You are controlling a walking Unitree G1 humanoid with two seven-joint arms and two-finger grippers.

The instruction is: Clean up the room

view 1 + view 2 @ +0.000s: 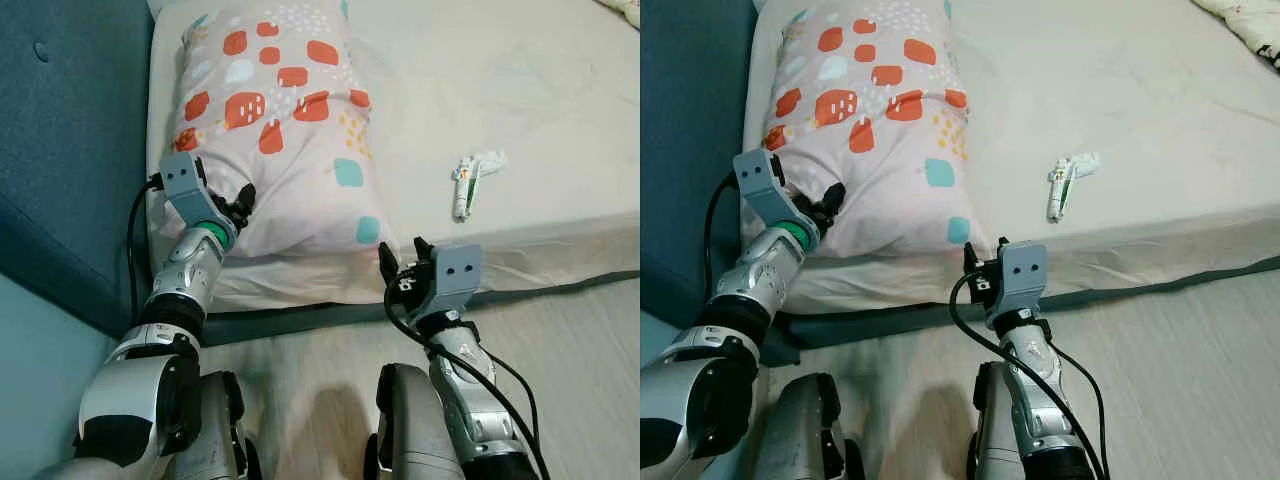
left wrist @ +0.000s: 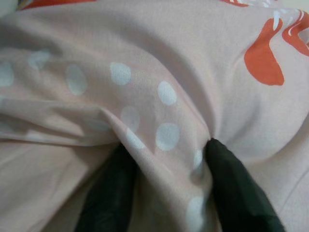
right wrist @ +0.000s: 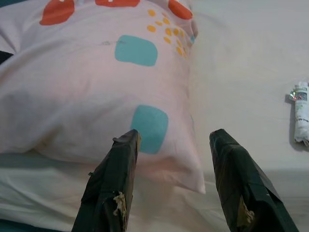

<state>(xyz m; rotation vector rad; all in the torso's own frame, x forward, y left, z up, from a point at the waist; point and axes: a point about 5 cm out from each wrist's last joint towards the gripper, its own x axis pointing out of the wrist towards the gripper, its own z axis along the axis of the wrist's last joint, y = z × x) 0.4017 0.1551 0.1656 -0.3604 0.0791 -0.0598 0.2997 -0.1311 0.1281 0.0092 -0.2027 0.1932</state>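
Observation:
A pink pillow (image 1: 280, 120) with orange and teal patches lies at the left end of the bed, its near edge at the mattress side. My left gripper (image 1: 240, 205) is at the pillow's near left corner, open, with a bunched fold of the pillowcase (image 2: 164, 121) between its black fingers (image 2: 111, 193). By the pillow's near right corner (image 3: 159, 145) my right gripper (image 1: 402, 255) stands open, just in front of the mattress edge and holding nothing. A small white and green tube (image 1: 465, 185) lies on the sheet to the right of the pillow.
A blue padded headboard (image 1: 70, 130) rises along the left. The cream mattress (image 1: 500, 80) stretches right, with a dark base edge (image 1: 560, 285) below it. Pale wooden floor (image 1: 580, 350) runs in front. Some patterned bedding (image 1: 1250, 20) lies at the far right.

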